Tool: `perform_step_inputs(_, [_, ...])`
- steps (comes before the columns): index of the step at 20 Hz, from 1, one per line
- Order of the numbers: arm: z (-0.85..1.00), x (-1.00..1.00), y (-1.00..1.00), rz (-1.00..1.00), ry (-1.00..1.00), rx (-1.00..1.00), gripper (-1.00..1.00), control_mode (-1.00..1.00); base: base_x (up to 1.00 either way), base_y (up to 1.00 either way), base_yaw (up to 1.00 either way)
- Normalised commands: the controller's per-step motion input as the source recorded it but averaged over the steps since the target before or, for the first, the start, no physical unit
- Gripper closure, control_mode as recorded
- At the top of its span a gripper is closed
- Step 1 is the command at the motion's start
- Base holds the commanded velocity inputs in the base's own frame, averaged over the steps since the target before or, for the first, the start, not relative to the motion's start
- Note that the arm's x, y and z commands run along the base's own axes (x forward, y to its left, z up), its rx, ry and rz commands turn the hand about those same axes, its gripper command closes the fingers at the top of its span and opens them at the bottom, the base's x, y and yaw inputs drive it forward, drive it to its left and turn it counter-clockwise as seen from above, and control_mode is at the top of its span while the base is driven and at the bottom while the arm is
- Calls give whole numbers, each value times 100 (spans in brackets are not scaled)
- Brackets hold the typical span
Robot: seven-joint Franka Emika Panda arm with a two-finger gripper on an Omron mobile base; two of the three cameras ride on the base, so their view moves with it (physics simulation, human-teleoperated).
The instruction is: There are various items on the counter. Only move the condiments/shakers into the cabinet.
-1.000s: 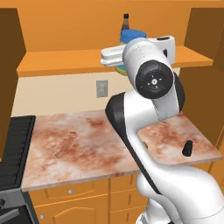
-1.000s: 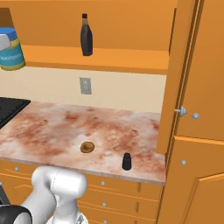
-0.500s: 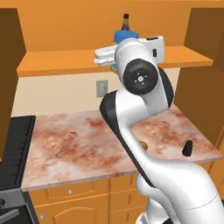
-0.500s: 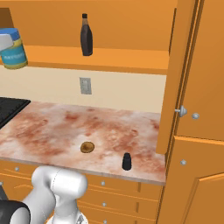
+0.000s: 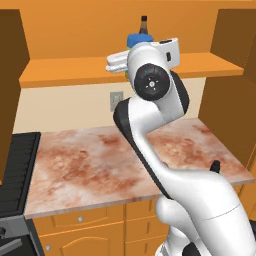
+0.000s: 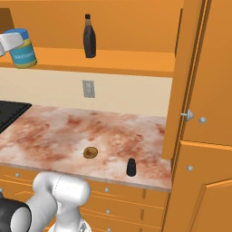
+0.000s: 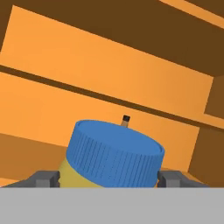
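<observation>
**Jar between spread fingers in the air at the front of the cabinet shelf**

The cabinet (image 6: 136,63) holds the dark brown bottle (image 6: 89,36), its label unreadable; the blue-lidded jar (image 7: 114,155) is still in the gripper. The jar's writing is too blurred to read. The gripper (image 7: 108,178) holds the jar, fingers (image 7: 43,178) spread wide on either side. On the counter (image 6: 59,136) lie the black shaker (image 6: 131,167) and pastry (image 6: 90,152).

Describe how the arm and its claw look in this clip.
The arm is glossy white with rounded, bulky links and dark bands at the joints. One joint carries a round black cap with a small red mark. The claw has two small dark grey, blocky fingertips. No cables or lettering are visible.
</observation>
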Motion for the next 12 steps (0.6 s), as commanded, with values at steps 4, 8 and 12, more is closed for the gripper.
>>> perform_step_inputs(4, [0, 41, 0, -1, 0, 0, 100, -100, 0, 0, 0])
perform_step_inputs(8, [-4, 39, 0, 0, 0, 0, 100, -100, 0, 0, 0])
perform_step_inputs(12, [-9, 46, 0, 0, 1, 0, 100, -100, 0, 0, 0])
